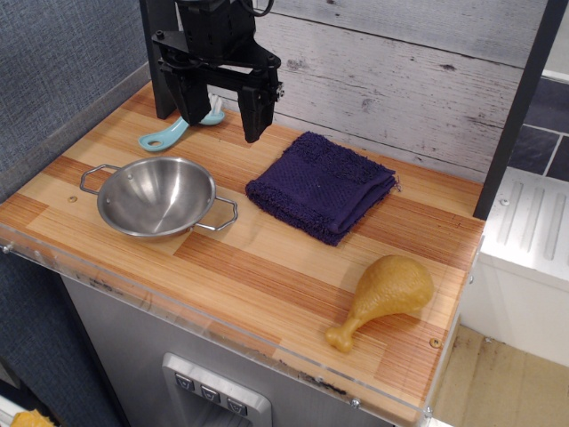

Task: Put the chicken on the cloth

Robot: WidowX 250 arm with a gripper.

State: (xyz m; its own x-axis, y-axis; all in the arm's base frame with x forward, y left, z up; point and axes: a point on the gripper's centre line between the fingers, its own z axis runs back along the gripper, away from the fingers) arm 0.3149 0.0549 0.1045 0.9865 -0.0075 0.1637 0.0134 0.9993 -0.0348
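Wood-grain bench top (pixel 267 258) with a clear plastic lip along its front edge, backed by a whitewashed plank wall. One chicken (pixel 384 296), a glossy golden-tan toy drumstick, lies flat near the front right corner of the bench, its rounded meaty end pointing toward the right edge and its narrow knobbed bone end toward the front edge. Bare wood surrounds it on every side, and it is close to the front lip. One cloth (pixel 321 184), a dark purple fuzzy folded towel, roughly square, sits behind the chicken toward the back middle, well apart from it, with open wood between them. One steel bowl (pixel 156 197) with two wire handles sits at the left, near the cloth without touching it. One light blue brush (pixel 174 132) lies by the back left corner. One black gripper (pixel 222 114) hangs above the back left area, its two fingers spread wide and holding nothing.
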